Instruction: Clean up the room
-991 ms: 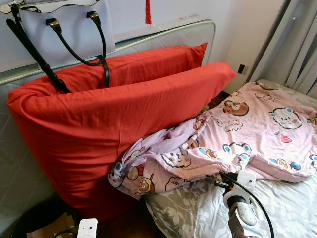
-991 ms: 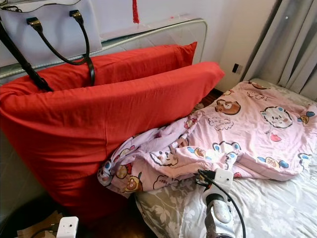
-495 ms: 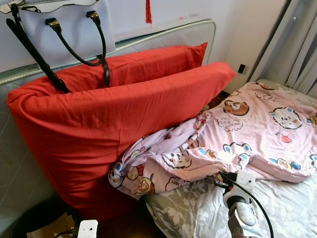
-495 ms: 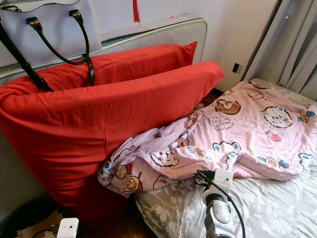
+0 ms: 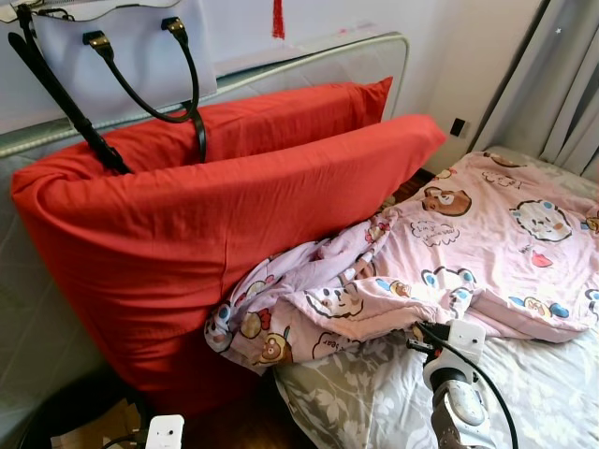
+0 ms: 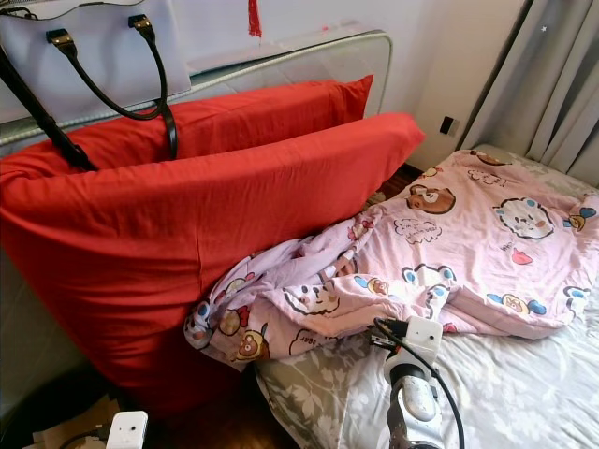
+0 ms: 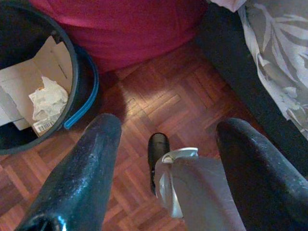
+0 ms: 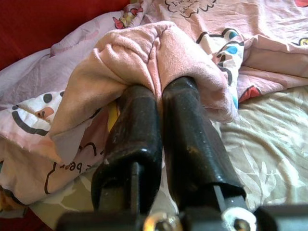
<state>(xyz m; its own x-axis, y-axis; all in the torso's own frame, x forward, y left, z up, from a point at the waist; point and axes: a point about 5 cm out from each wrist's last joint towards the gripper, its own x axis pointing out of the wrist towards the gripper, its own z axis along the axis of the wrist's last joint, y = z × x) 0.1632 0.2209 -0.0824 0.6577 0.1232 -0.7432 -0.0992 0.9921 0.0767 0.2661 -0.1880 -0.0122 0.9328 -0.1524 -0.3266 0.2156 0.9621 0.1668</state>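
A pink cartoon-print blanket [image 5: 468,243] lies crumpled across the bed, its bunched end against the big red pillow [image 5: 215,234]. My right gripper [image 8: 161,91] is shut on a fold of the blanket's [image 8: 144,48] edge, with the cloth wrapped over both fingertips. In the left eye view the right arm [image 5: 456,393] reaches up from the lower right to the blanket's near hem. My left gripper [image 7: 168,127] hangs open above the wooden floor, holding nothing.
The back half of the folded red pillow [image 5: 281,117] leans on the padded headboard [image 5: 309,65], and a white handbag [image 5: 122,56] with black straps hangs above. A grey floral sheet [image 5: 374,393] covers the mattress. A black bin [image 7: 82,91] with paper and cardboard stands on the parquet. Curtains [image 5: 562,84] hang at right.
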